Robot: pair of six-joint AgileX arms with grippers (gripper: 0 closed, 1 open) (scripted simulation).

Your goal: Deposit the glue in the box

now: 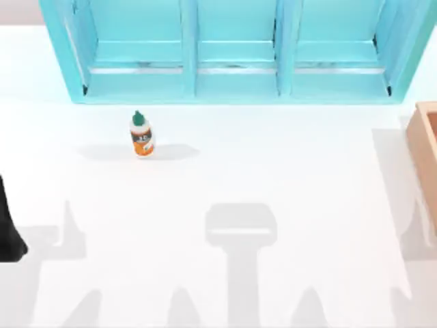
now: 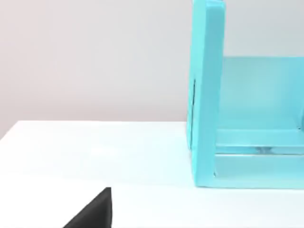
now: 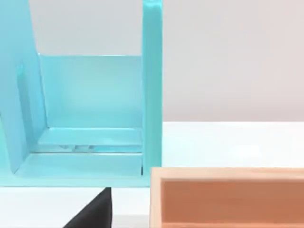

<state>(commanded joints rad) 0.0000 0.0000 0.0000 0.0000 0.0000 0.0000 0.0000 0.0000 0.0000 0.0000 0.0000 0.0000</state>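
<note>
- Left gripper (image 1: 10, 232): a dark part of it shows at the left edge of the table (image 1: 225, 205) in the top view, well apart from the glue. Whether its fingers are spread or closed cannot be told. A dark wedge at the lower edge of the left wrist view appears to belong to it.
- Right arm: parked off the right side of the table. A dark wedge appears at the lower edge of the right wrist view, and its finger state cannot be told either.
- Glue (image 1: 141, 134): stands upright on the table, green cap up, toward the far left, just in front of the teal shelf unit (image 1: 232, 55) and apart from it.
- Box (image 1: 425, 157): sits at the right edge of the table, open side up, near the shelf unit's right end. The right wrist view shows its tan wall (image 3: 228, 197).
- Step in hand, as judged: the approach has not begun. The glue is untouched and nothing is in the box.
- Next move calls for: the left gripper, being nearer, to reach the bottle with fingers spread wide enough for its body, then close on it below the cap.
- Room for moving: the table between glue and box is bare, giving an open carry path. The shelf unit's front edge, close behind the bottle, limits any approach from the far side.
</note>
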